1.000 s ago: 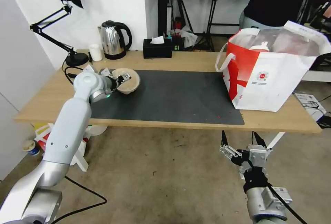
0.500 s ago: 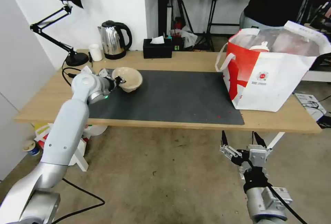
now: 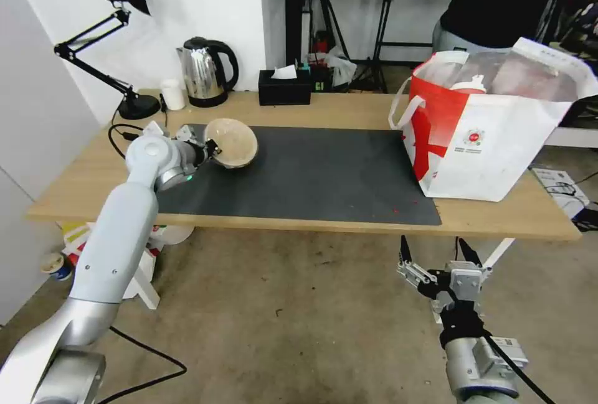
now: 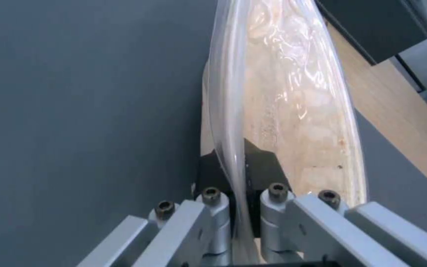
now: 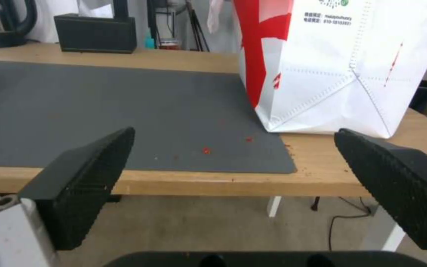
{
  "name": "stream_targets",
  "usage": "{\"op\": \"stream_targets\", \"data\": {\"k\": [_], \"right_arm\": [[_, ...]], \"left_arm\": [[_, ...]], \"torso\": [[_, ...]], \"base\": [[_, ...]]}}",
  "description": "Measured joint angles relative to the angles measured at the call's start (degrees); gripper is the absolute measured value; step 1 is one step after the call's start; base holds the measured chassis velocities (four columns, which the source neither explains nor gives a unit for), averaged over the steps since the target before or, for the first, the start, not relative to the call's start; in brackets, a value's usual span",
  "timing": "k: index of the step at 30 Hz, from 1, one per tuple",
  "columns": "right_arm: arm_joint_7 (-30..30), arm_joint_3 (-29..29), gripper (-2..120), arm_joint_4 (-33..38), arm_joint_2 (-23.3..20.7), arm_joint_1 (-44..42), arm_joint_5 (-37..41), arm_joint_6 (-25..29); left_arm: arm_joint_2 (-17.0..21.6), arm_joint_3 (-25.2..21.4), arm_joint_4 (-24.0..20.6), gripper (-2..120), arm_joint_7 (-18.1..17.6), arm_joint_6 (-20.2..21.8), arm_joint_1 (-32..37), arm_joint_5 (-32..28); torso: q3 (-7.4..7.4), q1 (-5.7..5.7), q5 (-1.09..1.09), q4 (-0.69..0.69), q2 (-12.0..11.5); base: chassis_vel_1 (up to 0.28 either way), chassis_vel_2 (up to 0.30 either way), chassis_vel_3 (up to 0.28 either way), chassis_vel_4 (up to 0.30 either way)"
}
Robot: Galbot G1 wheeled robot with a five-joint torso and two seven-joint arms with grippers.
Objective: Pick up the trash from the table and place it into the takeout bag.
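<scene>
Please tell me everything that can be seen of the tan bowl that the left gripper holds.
The tan bowl looks like paper, round, with a clear plastic film over its mouth. It is somewhat tilted, its mouth facing up, above the left end of the dark grey mat. The left gripper is shut on its rim; its black pads pinch rim and film from both sides.

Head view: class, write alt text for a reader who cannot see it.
The left gripper pinches the rim of a tan bowl, tilting it over the grey mat. The takeout bag stands at the table's right end; the right gripper waits open below the table edge.
</scene>
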Motion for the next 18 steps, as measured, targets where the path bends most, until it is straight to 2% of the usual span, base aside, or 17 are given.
{"op": "stream_targets", "data": {"k": [9,11,18], "right_arm": [[0.0,0.0,100,0.0,0.0,0.0,0.0,0.0],[0.0,0.0,100,0.0,0.0,0.0,0.0,0.0],[0.0,0.0,100,0.0,0.0,0.0,0.0,0.0]], "left_arm": [[1.9,-0.4,-3.4,0,2.9,-0.6,-0.2,-0.1],[3.2,0.3,-5.0,0,5.2,-1.3,-1.7,-0.5],[5.0,3.3,-6.3,0,9.6,-4.0,-7.6,-2.1]], "torso": [[0.00,0.00,0.00,0.01,0.0],[0.00,0.00,0.01,0.01,0.0],[0.00,0.00,0.01,0.00,0.0]], "base": [[0.000,0.000,0.000,0.000],[0.000,0.000,0.000,0.000],[0.000,0.000,0.000,0.000]]}}
